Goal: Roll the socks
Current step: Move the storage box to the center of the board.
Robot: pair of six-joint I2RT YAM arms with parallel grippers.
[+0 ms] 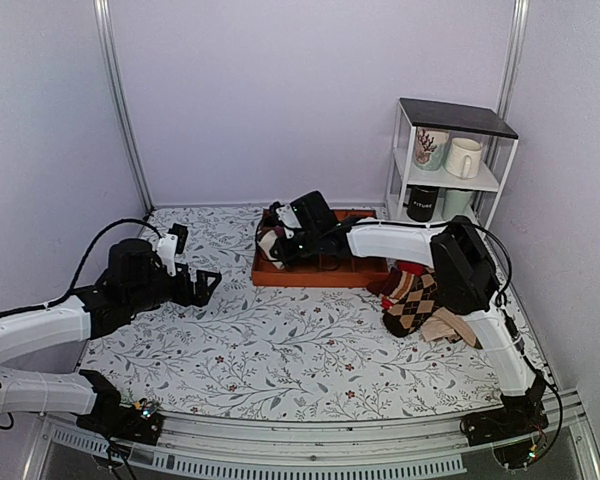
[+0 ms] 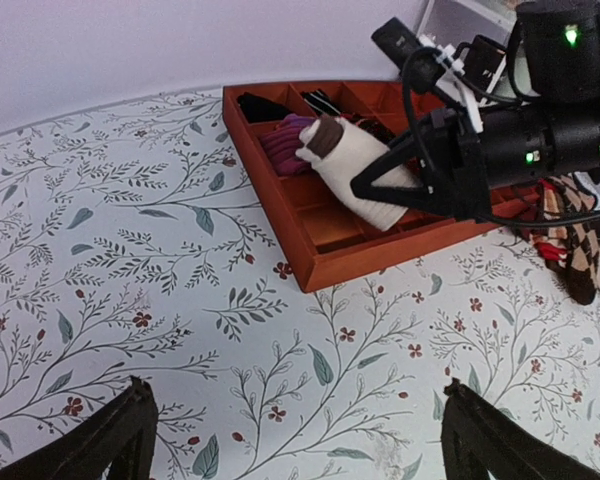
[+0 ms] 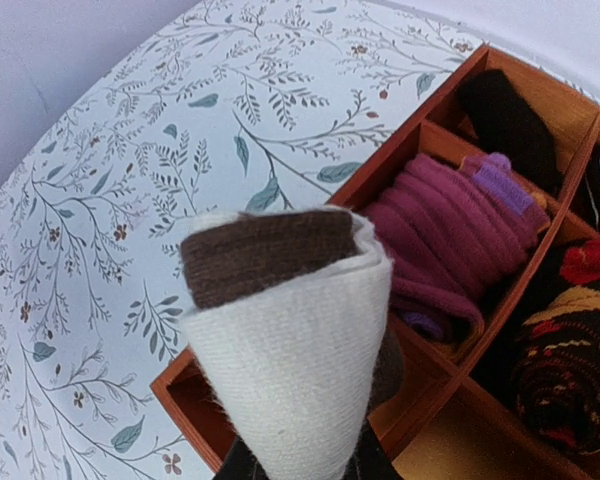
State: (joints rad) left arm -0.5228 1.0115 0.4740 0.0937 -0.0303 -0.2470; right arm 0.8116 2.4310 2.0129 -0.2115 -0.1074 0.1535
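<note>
The rolled socks (image 3: 295,350) are a cream-white bundle with a dark brown patch at the top end. My right gripper (image 3: 302,468) is shut on the bundle and holds it over the near-left corner compartment of the orange-brown tray (image 3: 176,386); its black fingers show just below the roll. The bundle also shows in the top view (image 1: 271,240) and in the left wrist view (image 2: 360,175), above the tray (image 2: 380,258). My left gripper (image 1: 195,262) is open and empty over the floral table, left of the tray (image 1: 320,276); its fingertips (image 2: 130,425) frame bare cloth.
The tray's compartments hold a magenta roll (image 3: 450,220), a black sock (image 3: 505,115) and a dark patterned roll (image 3: 565,370). Argyle socks (image 1: 412,298) and a tan sock (image 1: 448,328) lie right of the tray. A white shelf with mugs (image 1: 450,160) stands at the back right.
</note>
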